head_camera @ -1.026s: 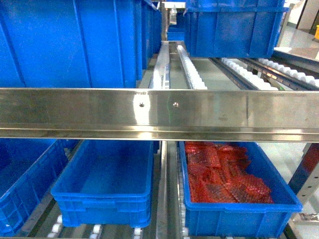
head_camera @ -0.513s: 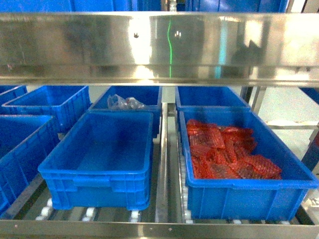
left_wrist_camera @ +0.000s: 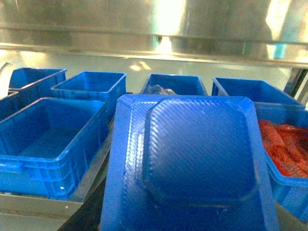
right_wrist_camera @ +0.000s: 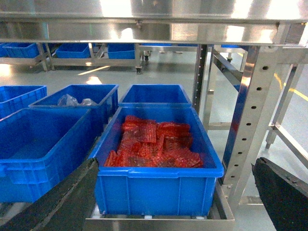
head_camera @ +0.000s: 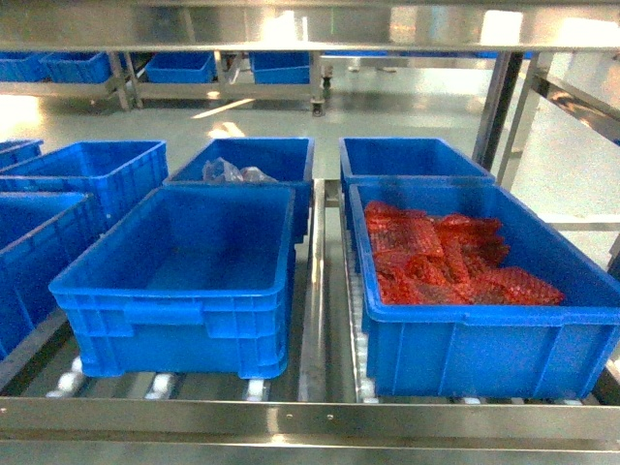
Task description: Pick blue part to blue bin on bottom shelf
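scene: the head view looks slanting down onto the bottom shelf [head_camera: 310, 418], a steel rack level with a flat front rail and small white rollers [head_camera: 68, 380] under the crates.
blue bin: the blue bin [head_camera: 184, 334] sits near, left of the middle, at the front rail; its inside shows only bare blue floor.
red crate: a like crate [head_camera: 484, 354] stands just right of it, across a steel divider, and holds red mesh bags [head_camera: 446, 266].
far row: behind the blue bin, a bin with a clear plastic bag [head_camera: 232, 172]; to its right, another blue bin [head_camera: 412, 157].
left side: more blue bins [head_camera: 97, 172] stand at the left edge.
blue part: the blue part [left_wrist_camera: 192, 159] fills the near middle of the left wrist view, a flat blue piece with a raised, woven-textured centre, in front of the crates and not in any bin.
left claw: partly in view behind the blue part; it is about half open, gripping the part.
right claw: the right claw [right_wrist_camera: 174, 166] is spread wide, with dark fingers [right_wrist_camera: 62, 202] at both lower corners, holding nothing, facing the red crate.
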